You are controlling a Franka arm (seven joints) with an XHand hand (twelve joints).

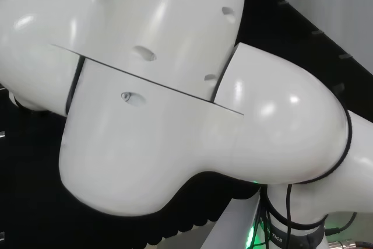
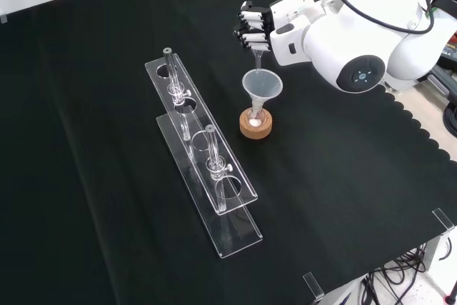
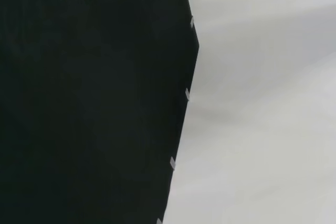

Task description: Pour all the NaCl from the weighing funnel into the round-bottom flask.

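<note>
Front view: 1 clear rack (image 2: 214,176) w/ 2 upright tubes, 1 round-bottom flask (image 2: 255,116) on 1 cork ring (image 2: 255,127), 1 funnel (image 2: 262,86) in its neck. Hand (image 2: 257,28) reaches in nearly level from top right, fingers curled, pinching the weighing funnel (image 2: 258,56). Its tip sits just above the funnel mouth, right of the rack's far end.

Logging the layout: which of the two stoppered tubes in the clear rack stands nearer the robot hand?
The stoppered tube at the rack's far end, higher in the front view, is nearer the robot hand; the other stoppered tube stands nearer the camera.
</note>
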